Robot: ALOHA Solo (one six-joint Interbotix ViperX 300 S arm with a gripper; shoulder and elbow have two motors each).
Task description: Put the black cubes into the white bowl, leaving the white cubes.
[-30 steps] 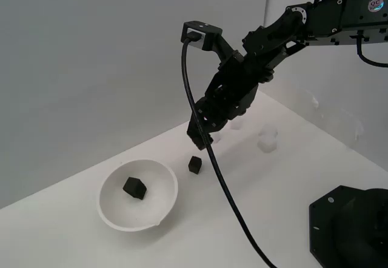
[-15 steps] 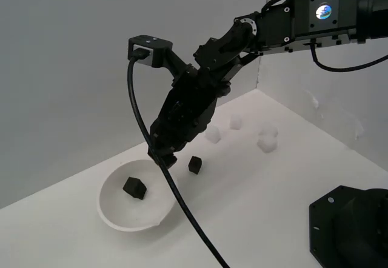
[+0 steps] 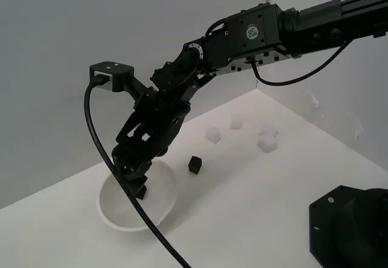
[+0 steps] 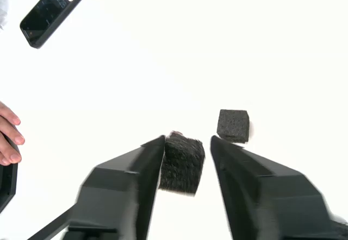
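My gripper (image 3: pixel 137 177) hangs over the white bowl (image 3: pixel 165 202) at the exterior view's left. In the wrist view the gripper (image 4: pixel 187 156) has a black cube (image 4: pixel 182 165) between its fingers. That cube is blurred; it touches one finger and a thin gap shows at the other, so the jaws stand open. A second black cube (image 4: pixel 234 125) lies just beyond the fingertips, seen in the bowl as a dark cube (image 3: pixel 141 191). Another black cube (image 3: pixel 194 164) sits on the table right of the bowl. Four white cubes (image 3: pixel 212 135) (image 3: pixel 236 122) (image 3: pixel 267 139) lie further back.
The arm's black base (image 3: pixel 348 228) fills the near right corner, and a black cable (image 3: pixel 121 201) hangs from the wrist camera across the bowl. The wrist view shows a dark phone (image 4: pixel 51 12) and a person's fingers (image 4: pixel 8 137) at its edge.
The arm swung toward the exterior view's left, from above the loose black cube to over the bowl, carrying a black cube. Its jaws now stand slightly apart around that cube.
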